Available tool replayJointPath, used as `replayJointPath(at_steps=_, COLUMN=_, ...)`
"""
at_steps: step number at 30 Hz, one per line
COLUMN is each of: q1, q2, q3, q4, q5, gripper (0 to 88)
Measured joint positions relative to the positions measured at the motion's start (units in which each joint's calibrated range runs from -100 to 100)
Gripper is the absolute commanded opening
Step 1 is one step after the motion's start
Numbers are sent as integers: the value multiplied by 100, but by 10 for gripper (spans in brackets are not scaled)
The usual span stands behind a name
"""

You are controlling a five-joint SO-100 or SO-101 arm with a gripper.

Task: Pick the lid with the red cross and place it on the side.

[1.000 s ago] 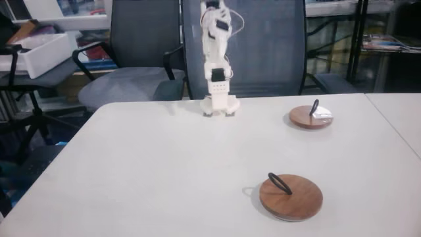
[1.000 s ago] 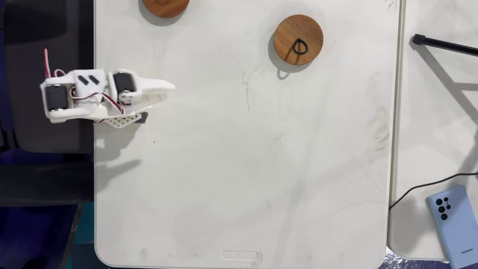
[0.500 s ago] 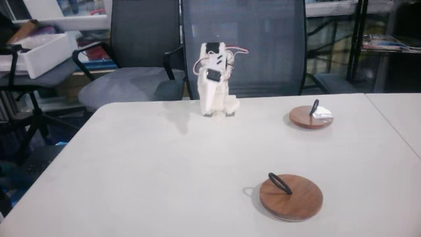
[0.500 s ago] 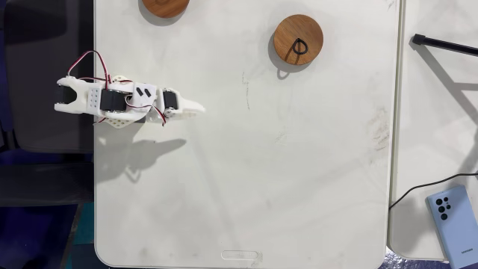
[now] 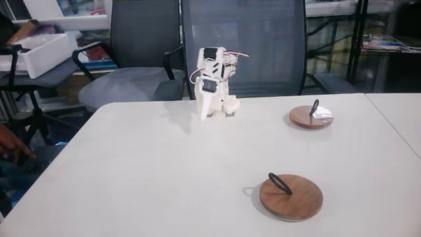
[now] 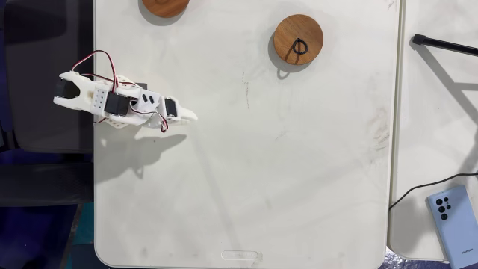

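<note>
Fixed view, front: we saw the white plastic tool (image 5: 206, 116) pointing down by the table's (image 5: 131, 171) far edge, fingers together, empty. The lid with the red cross (image 5: 311, 117), a small wooden disc with a black ring, lay far right; a larger disc, also with a black ring, lay nearer.

Fixed view, above: we noted the tool (image 6: 190, 115) at left, the larger disc (image 6: 298, 39) at top, a phone (image 6: 452, 214) at lower right.

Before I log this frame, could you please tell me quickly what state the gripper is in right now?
Gripper: looks shut and holds nothing, hanging over bare table, far from the lid with the red cross.
</note>
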Motion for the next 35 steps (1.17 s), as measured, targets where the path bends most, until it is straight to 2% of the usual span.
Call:
replayJointPath(at_steps=4, q1=0, q2=0, q3=18, q4=43, q5=487, gripper=100)
replayJointPath(at_steps=7, q1=0, q2=0, q3=18, q4=77, q5=632, gripper=100)
replayJointPath(at_steps=35, q1=105, q2=0, q3=18, q4=77, q5=726, gripper=101)
